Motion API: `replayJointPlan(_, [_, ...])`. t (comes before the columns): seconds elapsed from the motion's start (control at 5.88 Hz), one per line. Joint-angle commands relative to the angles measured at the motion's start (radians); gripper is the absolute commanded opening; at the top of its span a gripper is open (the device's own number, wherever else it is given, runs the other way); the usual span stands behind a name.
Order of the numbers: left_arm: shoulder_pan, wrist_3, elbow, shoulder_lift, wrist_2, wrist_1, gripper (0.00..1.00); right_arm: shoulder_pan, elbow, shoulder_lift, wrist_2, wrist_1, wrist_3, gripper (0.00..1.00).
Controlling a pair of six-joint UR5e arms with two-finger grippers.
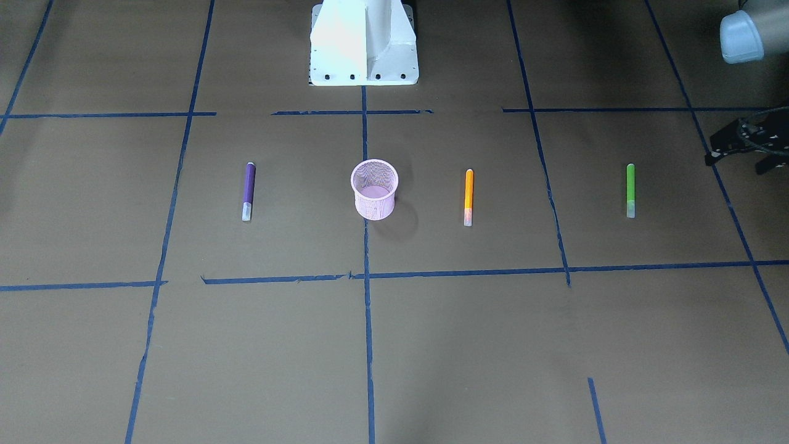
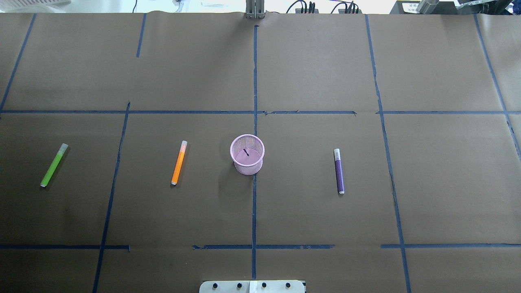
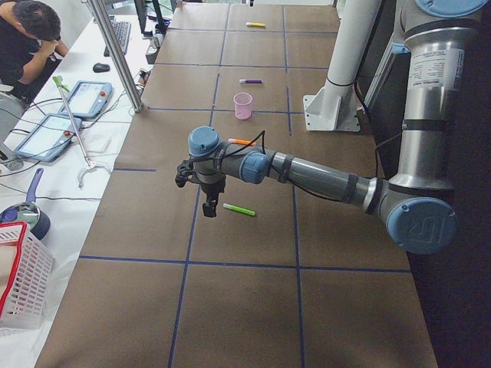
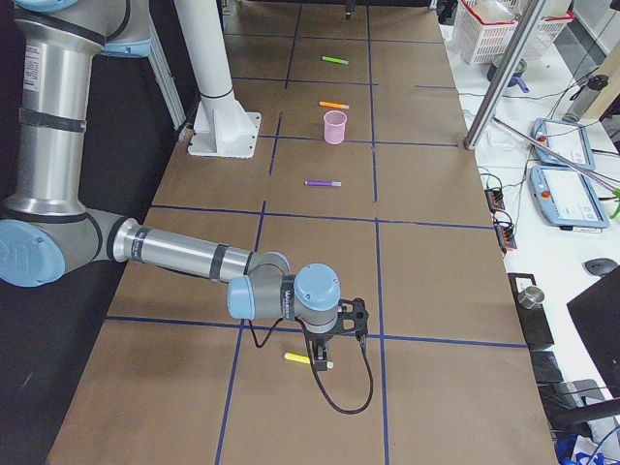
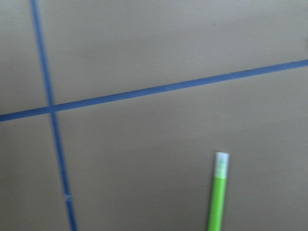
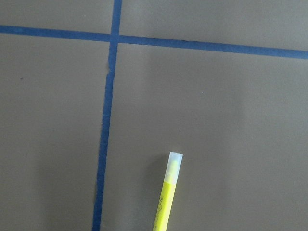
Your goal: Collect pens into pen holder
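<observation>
The pink mesh pen holder (image 1: 374, 189) stands upright mid-table, also in the overhead view (image 2: 247, 154), with no pen in it. The purple pen (image 2: 339, 171), orange pen (image 2: 178, 162) and green pen (image 2: 53, 165) lie flat in a row with it. My left gripper (image 1: 735, 165) hovers beyond the green pen (image 1: 630, 190), its fingers apart and empty; the left wrist view shows that pen (image 5: 217, 192) below. My right gripper (image 4: 334, 339) hangs over a yellow pen (image 4: 308, 360) at the table's far right end; I cannot tell if it is open.
The robot's white base (image 1: 363, 43) stands behind the pen holder. Blue tape lines (image 2: 254, 101) mark a grid on the brown table cover. The yellow pen (image 6: 167, 192) lies next to a tape crossing. An operator's bench with tablets (image 3: 80, 100) runs along the table's side opposite the base.
</observation>
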Motion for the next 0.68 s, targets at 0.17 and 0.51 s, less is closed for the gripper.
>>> replayJointPlan(0.17, [0.09, -0.078, -0.003, -0.04, 0.026, -0.001, 1.0, -0.096, -0.205, 0.045, -0.003, 0.219, 0.114, 1.0])
replayJointPlan(0.51, [0.14, -0.08, 0.035, -0.046, 0.067, -0.044, 1.0, -0.152, -0.246, 0.045, -0.003, 0.323, 0.191, 1.0])
